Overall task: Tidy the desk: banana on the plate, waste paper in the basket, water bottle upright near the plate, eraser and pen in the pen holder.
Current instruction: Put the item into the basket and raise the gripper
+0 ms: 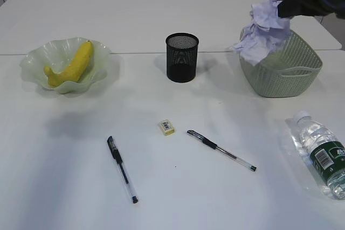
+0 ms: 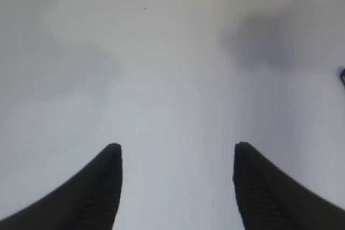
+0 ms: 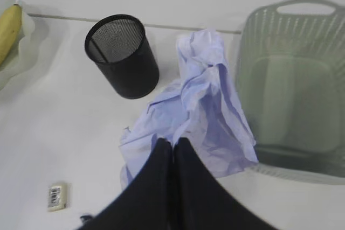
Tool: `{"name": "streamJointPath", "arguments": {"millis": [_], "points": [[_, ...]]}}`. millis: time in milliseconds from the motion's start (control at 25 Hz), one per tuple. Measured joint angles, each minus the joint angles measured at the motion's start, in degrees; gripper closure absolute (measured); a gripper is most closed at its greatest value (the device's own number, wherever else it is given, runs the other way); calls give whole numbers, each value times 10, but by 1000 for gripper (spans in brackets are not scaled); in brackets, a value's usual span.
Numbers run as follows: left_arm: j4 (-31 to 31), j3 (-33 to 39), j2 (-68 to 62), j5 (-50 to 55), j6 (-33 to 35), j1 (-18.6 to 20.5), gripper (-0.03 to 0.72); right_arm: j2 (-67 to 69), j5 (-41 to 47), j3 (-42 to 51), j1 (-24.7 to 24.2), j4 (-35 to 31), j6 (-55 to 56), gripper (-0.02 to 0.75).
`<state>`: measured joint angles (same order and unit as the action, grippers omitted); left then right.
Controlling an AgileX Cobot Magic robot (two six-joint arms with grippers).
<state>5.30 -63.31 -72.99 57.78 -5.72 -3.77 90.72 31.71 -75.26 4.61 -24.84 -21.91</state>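
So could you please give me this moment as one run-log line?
right gripper: shut on waste paper, beside basket | left gripper: open, empty | banana: on plate

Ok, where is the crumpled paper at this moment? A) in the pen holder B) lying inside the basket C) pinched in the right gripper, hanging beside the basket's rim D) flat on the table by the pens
C: the right gripper is shut on the crumpled paper, which hangs beside the basket; the basket's floor is bare.

Banana (image 1: 73,64) on plate (image 1: 32,63), pen holder (image 1: 181,57) left of basket (image 1: 283,74).
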Motion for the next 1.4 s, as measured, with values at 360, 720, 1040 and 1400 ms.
{"name": "streamJointPath", "arguments": {"millis": [360,720,1040,1400], "points": [[0,0,0,0,0,0,235,10,-80,0,0,45,-1,753],[0,0,0,0,0,0,241,49,-114,0,-18,61,-1,753],[3,0,0,0,0,0,244,56,-167,-1,-23,91,-1,753],[7,0,0,0,0,0,244,92,-197,-1,-31,123,-2,753]]}}
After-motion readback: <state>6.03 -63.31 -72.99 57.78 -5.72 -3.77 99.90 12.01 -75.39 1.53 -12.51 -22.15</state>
